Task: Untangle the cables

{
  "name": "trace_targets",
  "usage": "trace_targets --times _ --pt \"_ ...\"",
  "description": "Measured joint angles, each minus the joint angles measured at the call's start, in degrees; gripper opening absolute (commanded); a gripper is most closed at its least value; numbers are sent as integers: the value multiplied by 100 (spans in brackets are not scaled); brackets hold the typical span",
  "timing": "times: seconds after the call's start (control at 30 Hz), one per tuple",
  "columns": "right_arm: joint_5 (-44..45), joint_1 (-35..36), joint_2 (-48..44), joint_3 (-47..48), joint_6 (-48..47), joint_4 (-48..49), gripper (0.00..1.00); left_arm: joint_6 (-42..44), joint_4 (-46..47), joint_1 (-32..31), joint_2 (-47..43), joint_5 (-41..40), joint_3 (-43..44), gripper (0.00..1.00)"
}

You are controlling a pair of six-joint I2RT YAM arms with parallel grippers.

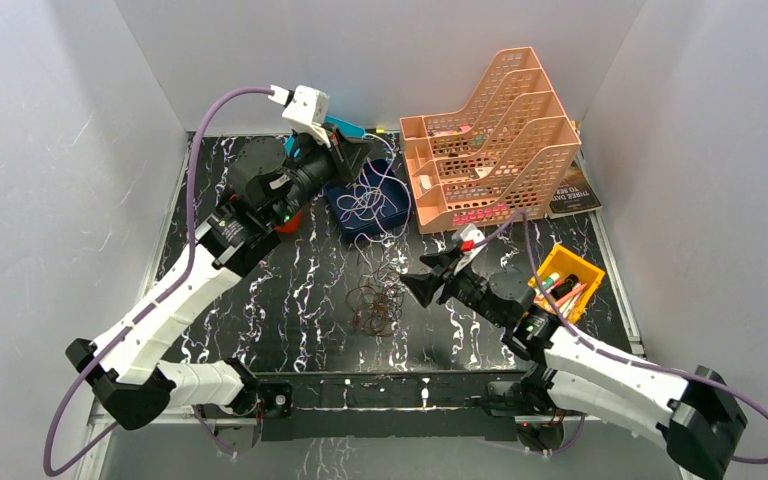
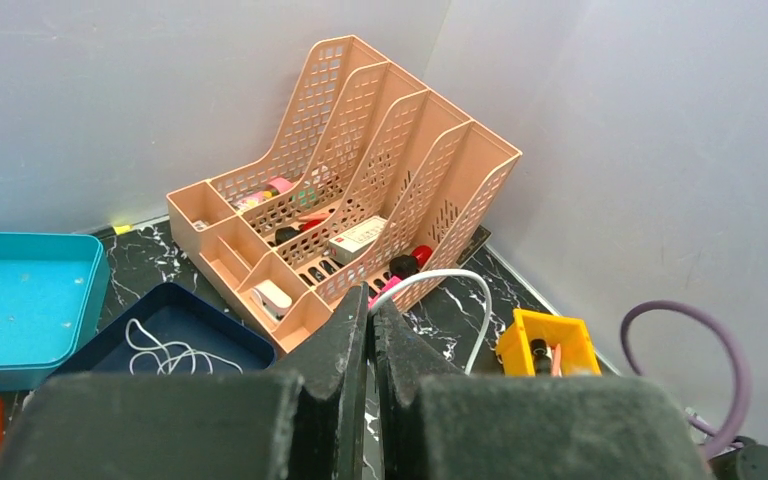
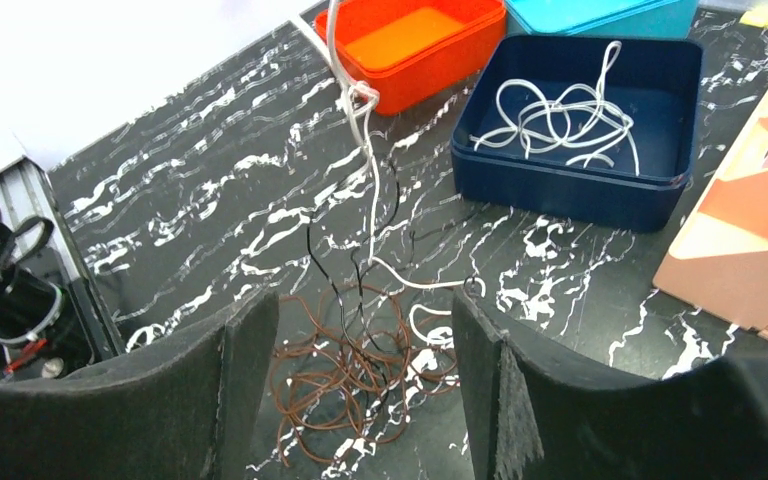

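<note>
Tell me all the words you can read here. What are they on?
"THREE DAYS TO SEE": on the dark book lying beside the organizer; the letters are small, so this is only how it seems to read.
White box in the organizer: it has print, but too small to read.
No other words or numbers can be read.

Open tabletop [image 1: 280, 300] left of the cables [image 1: 378, 305] — navy tray [image 3: 570, 190] and peach organizer [image 1: 490, 150] crowd beyond.

cables [image 3: 340, 350] before tray [image 3: 570, 195], organiser [image 3: 750, 240] right
</note>
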Motion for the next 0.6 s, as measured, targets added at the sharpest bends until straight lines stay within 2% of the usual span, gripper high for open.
trace_targets --times 0.2,0.43,0.53,0.6 --pt "-223 0 1213 -487 -107 1731 73 96 -90 11 94 4 133 0" --pt "-531 0 2527 -496 -103 3176 74 155 -136 15 203 28 426 0" --pt "-588 0 3051 -415 -90 3552 70 177 -140 15 243 52 542 0" --pt "-603 0 3469 -223 -68 3799 64 181 -153 15 267 72 612 0"
